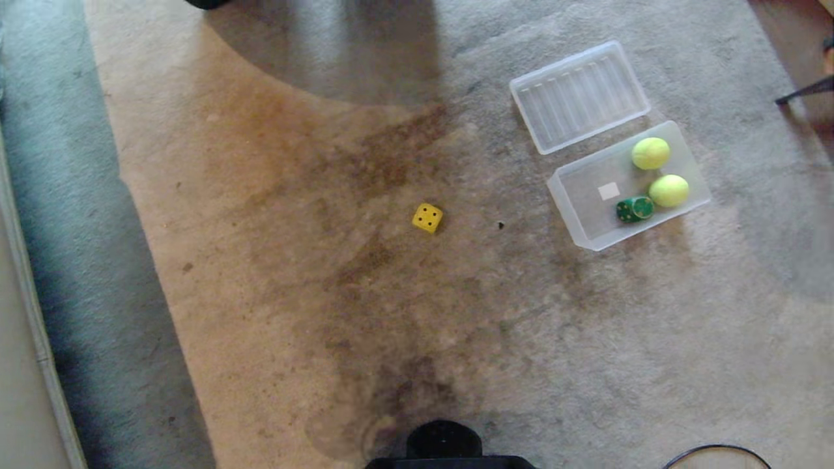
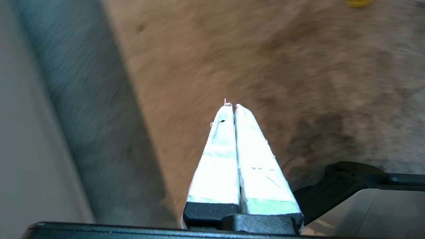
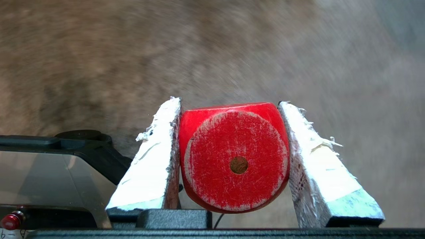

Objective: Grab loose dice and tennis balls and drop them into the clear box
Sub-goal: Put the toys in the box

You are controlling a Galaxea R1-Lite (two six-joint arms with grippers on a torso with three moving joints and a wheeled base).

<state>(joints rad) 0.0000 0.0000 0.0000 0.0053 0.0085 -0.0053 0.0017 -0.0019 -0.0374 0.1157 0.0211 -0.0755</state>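
Observation:
In the head view the clear box (image 1: 573, 212) lies on the carpet at the right, holding two tennis balls (image 1: 650, 153) (image 1: 668, 190) and a dark green die (image 1: 634, 209). A yellow die (image 1: 427, 217) sits loose on the carpet left of the box; a sliver of it (image 2: 358, 3) shows in the left wrist view. Neither arm appears in the head view. My right gripper (image 3: 229, 103) is shut on a red die (image 3: 234, 156), its one-pip face toward the camera, above carpet. The left gripper (image 2: 231, 105) is shut and empty, its fingers pressed together.
The flat ribbed lid (image 1: 578, 96) lies just behind the box. A grey strip of carpet (image 1: 71, 228) and a pale floor edge run along the left. My dark base (image 1: 446, 446) shows at the bottom middle, and a thin black leg (image 1: 805, 91) at the far right.

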